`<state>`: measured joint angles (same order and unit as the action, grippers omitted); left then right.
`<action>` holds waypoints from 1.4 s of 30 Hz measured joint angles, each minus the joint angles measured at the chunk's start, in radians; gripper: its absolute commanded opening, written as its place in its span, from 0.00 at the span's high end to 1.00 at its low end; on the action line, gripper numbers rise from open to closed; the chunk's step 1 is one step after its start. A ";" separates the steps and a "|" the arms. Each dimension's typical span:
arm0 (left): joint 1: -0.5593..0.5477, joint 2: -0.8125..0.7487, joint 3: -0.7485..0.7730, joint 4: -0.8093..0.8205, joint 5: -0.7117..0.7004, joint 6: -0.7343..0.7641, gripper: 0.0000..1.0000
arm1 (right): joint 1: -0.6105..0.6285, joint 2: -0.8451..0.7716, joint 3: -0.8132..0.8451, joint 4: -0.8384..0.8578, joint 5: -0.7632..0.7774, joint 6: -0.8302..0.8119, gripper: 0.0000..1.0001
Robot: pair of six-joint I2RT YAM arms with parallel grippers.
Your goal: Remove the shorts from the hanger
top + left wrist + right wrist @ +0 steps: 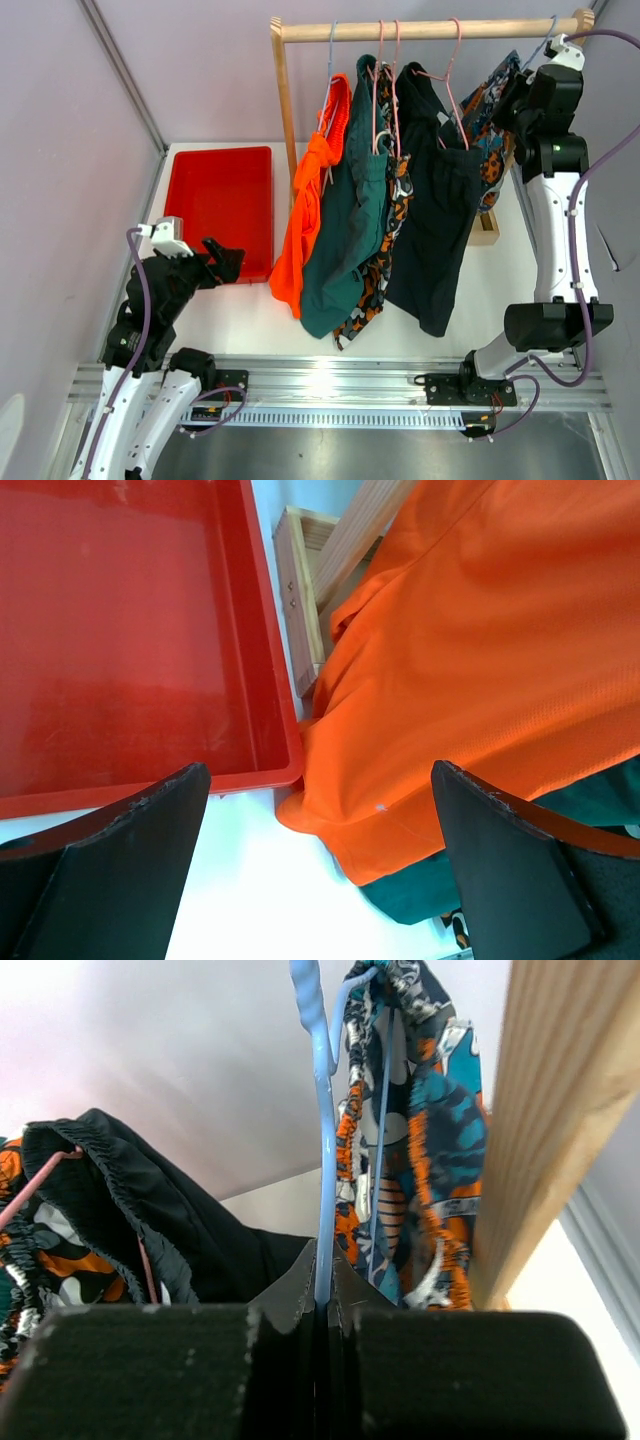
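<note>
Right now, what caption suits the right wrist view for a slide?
Right gripper, jaws shut on the pale blue hanger wire, blue-orange print shorts just behind, wooden rack post alongside.

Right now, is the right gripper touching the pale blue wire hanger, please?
Touching: the right wrist view shows the right gripper shut on the pale blue wire hanger.

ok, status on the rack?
Right gripper shut on blue hanger, printed shorts still on it. Left gripper open by red tray. Wooden post close beside hanger.
</note>
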<state>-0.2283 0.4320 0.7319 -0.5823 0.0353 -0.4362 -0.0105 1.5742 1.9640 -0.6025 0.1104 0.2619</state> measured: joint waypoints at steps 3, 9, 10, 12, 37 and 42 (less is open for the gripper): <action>0.000 0.003 0.000 0.006 0.027 0.003 0.01 | 0.000 -0.024 0.006 -0.032 0.033 -0.021 1.00; -0.023 0.034 0.010 0.040 0.077 0.019 0.01 | 0.000 -0.170 -0.008 -0.093 0.088 -0.060 1.00; -0.038 0.047 0.025 0.042 0.079 0.021 0.01 | 0.000 -0.203 -0.019 -0.095 0.089 -0.063 1.00; -0.079 0.089 0.081 0.042 0.081 0.028 0.01 | 0.000 -0.284 -0.040 -0.117 0.091 -0.074 1.00; -1.201 1.047 0.789 0.292 -0.278 0.241 0.01 | 0.000 -0.455 -0.022 -0.432 0.049 -0.021 1.00; -1.203 1.144 0.881 0.355 -0.259 0.248 0.01 | 0.000 -0.470 -0.023 -0.462 0.027 0.008 1.00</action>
<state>-1.4311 1.5761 1.6131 -0.2276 -0.2241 -0.1879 -0.0105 1.1046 1.9411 -1.0641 0.1375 0.2695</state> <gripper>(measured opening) 0.993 0.033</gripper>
